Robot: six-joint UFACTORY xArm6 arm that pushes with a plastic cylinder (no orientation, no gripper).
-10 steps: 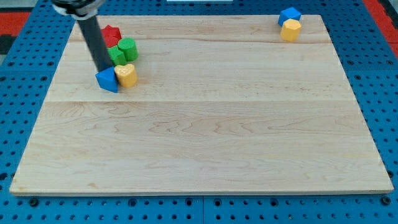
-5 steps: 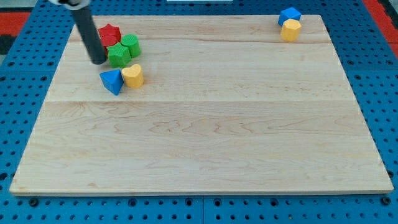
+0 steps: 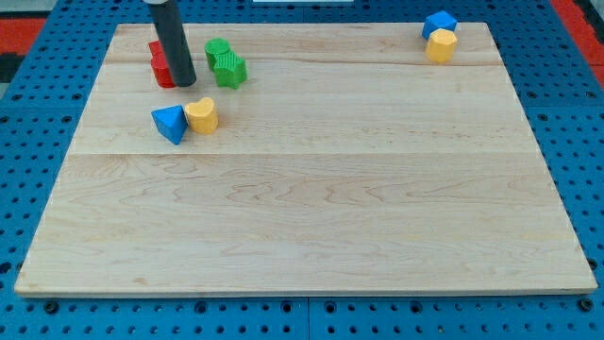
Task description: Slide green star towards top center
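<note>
The green star (image 3: 229,69) lies on the wooden board (image 3: 311,189) near the top left, touching a second green block (image 3: 217,51) just above it. My tip (image 3: 184,82) rests a little to the star's left, with a small gap between them. The rod partly hides a red block (image 3: 160,64) behind it. A blue triangular block (image 3: 170,123) and a yellow heart-like block (image 3: 201,115) sit side by side below the tip.
A blue block (image 3: 439,23) and a yellow block (image 3: 441,45) sit together at the board's top right corner. A blue pegboard surface (image 3: 38,142) surrounds the board.
My tip has moved right and slightly up. The green star and the other green block have slid to the right, away from the red block. The blue and yellow blocks stayed.
</note>
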